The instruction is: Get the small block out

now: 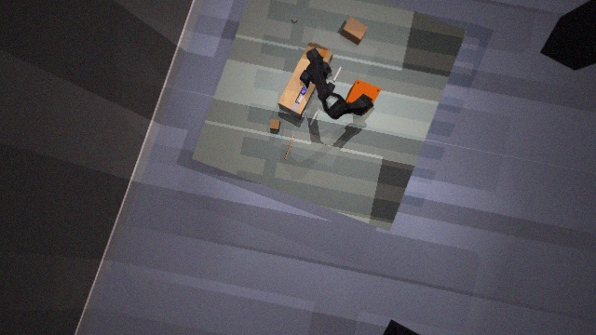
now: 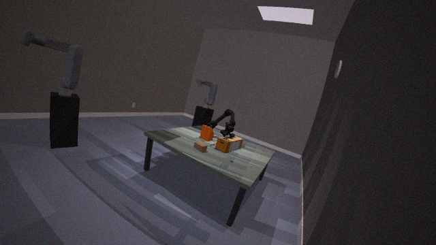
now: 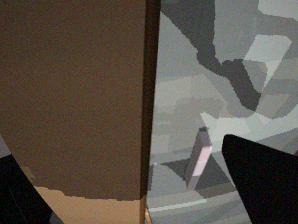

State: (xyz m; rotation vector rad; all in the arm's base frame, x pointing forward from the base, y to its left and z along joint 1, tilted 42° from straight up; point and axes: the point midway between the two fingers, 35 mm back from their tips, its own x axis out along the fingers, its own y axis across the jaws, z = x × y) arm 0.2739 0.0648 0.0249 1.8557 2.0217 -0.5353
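Observation:
The wooden box (image 1: pixel 291 99) (image 2: pixel 223 145) stands on the table, with an orange patch at one end; its top and side edge (image 3: pixel 80 100) fill the left half of the wrist view. My gripper (image 1: pixel 305 78) (image 2: pixel 227 135) (image 3: pixel 148 144) is open and empty, above the box, with the box top showing between its fingers. A small blue patch (image 1: pixel 304 90) shows at the box beside pale strips; I cannot tell whether it is the block. The clear front and the shelf cannot be made out, and the arm hides part of the box.
An orange plate (image 1: pixel 364 91) (image 2: pixel 206 133) is by the arm's base. A larger wooden block (image 1: pixel 355 31) (image 2: pixel 200 146), a small brown cube (image 1: pixel 275 126), a thin wooden stick (image 1: pixel 290 147), a pale bar (image 1: pixel 337 74) and a small dark item (image 1: pixel 294 20) (image 2: pixel 231 161) lie around the box. A pale bar (image 3: pixel 199 159) lies beside the box.

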